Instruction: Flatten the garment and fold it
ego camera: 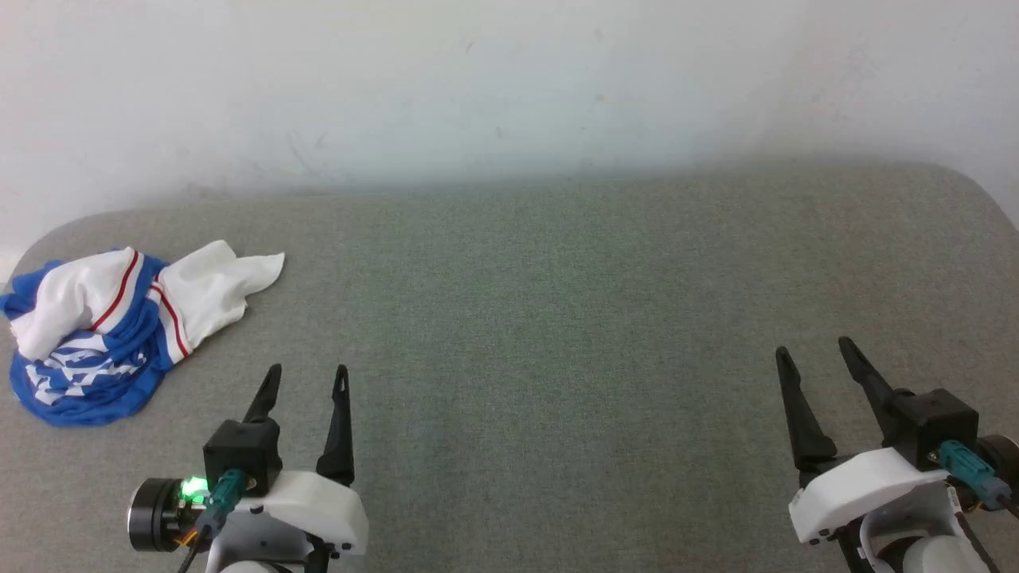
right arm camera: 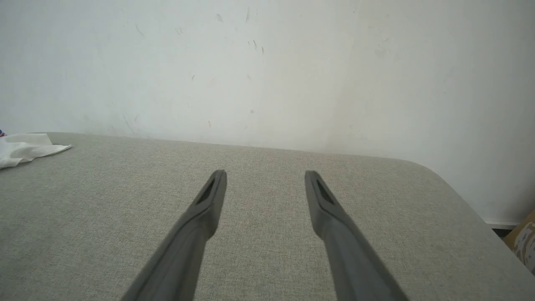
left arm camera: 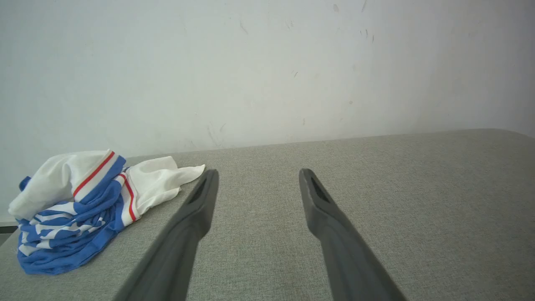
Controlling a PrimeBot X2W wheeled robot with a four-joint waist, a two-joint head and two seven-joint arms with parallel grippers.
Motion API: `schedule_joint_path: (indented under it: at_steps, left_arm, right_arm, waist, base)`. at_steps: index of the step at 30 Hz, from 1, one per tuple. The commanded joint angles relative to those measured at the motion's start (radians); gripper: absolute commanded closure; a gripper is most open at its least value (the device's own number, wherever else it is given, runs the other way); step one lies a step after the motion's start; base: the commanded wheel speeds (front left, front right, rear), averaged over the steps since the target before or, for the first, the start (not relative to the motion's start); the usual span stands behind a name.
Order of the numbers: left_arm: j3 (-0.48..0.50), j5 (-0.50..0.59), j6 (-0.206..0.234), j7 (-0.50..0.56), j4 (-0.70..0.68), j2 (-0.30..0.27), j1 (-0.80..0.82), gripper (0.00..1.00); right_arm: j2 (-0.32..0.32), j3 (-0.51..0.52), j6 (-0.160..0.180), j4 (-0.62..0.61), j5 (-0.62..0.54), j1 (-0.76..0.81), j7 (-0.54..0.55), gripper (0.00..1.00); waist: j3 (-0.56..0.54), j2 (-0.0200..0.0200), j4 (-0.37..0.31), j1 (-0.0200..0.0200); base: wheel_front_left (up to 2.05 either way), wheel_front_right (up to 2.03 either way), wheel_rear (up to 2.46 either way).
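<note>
The garment (ego camera: 111, 326), a blue jersey with white sleeves and red-and-white trim, lies crumpled in a heap at the far left of the grey table (ego camera: 557, 318). In the left wrist view the garment (left arm camera: 83, 205) sits left of my fingers. A white sleeve tip of the garment (right arm camera: 25, 148) shows at the right wrist view's left edge. My left gripper (ego camera: 307, 374) is open and empty, just right of the heap and nearer to me. My right gripper (ego camera: 812, 348) is open and empty over the table's right part, far from the garment.
A pale wall (ego camera: 509, 87) rises directly behind the table. The table has rounded far corners, one by the heap (ego camera: 48, 235) and one at the right (ego camera: 967, 179). Bare grey fabric surface stretches between the two grippers.
</note>
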State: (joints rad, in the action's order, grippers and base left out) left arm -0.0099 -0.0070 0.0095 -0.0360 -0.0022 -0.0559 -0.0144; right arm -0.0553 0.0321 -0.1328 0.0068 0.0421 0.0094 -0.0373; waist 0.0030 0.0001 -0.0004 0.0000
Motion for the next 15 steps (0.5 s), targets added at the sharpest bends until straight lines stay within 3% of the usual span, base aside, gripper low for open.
schedule_joint_path:
  at_steps: [1, 15]
  left_arm:
    - [-0.003, -0.004, 0.002, -0.01, 0.0, 0.001, -0.012, 0.0]
    - [-0.012, -0.012, 0.01, -0.04, 0.0, 0.001, -0.014, 0.0]
  right_arm:
    - [0.001, 0.006, 0.0, 0.0, 0.011, 0.01, -0.009, 0.0]
    - [0.002, 0.028, 0.001, -0.006, 0.026, 0.013, -0.039, 0.0]
  waist:
    - [0.001, -0.0001, 0.0, 0.0]
    - [0.011, -0.0001, 0.022, 0.0]
  base:
    - [0.0, 0.0, 0.0]
    - [0.0, 0.0, 0.0]
